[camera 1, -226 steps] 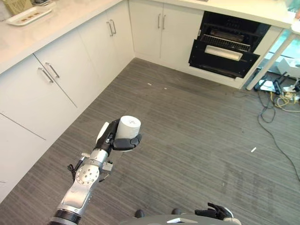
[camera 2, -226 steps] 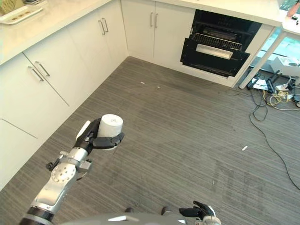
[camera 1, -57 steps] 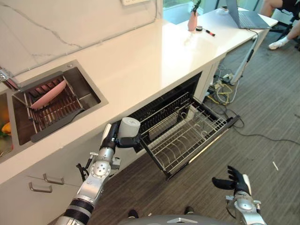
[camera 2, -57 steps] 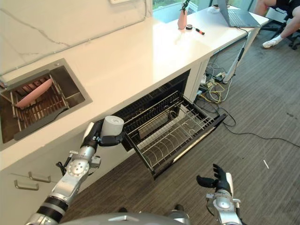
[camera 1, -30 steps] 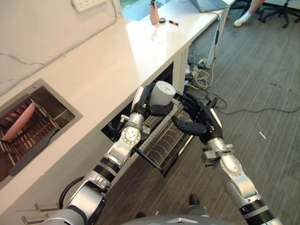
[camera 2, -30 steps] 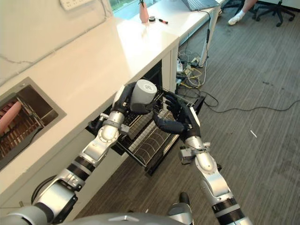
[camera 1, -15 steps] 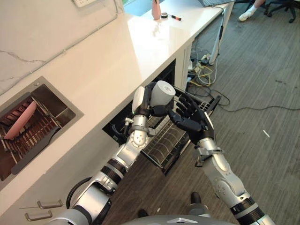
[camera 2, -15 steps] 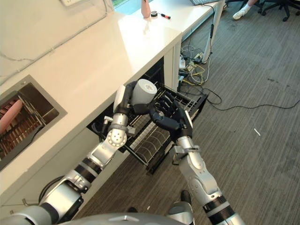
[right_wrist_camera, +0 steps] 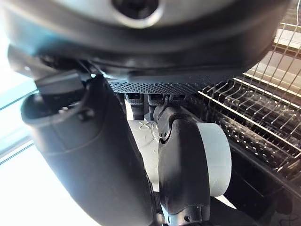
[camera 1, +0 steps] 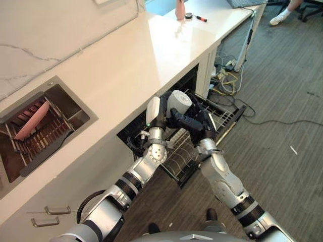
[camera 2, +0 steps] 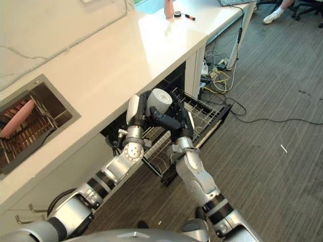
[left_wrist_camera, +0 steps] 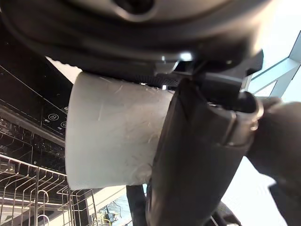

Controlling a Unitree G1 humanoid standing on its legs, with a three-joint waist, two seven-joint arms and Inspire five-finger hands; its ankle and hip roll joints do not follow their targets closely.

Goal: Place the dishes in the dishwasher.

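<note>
A white cup (camera 1: 180,98) hangs above the pulled-out dishwasher rack (camera 1: 228,119), in front of the counter edge. My left hand (camera 1: 159,117) is shut on it from the sink side; its thumb (left_wrist_camera: 188,165) lies across the cup's wall (left_wrist_camera: 113,132). My right hand (camera 1: 200,126) comes in from the other side. Its thumb (right_wrist_camera: 183,160) and fingers are still open round the same cup (right_wrist_camera: 217,155). The wire rack (camera 2: 207,114) below holds no dishes that I can see.
The white counter (camera 1: 126,65) runs above the open dishwasher. A sink (camera 1: 75,113) to the left holds a pink plate (camera 1: 31,121) in a rack. A pink bottle (camera 1: 180,10) stands at the counter's far end. Cables (camera 1: 227,80) lie on the floor beyond the rack.
My right hand has moved in from beside the cup and sits open round it. The left hand has kept hold of the cup. The camera has shifted a little.
</note>
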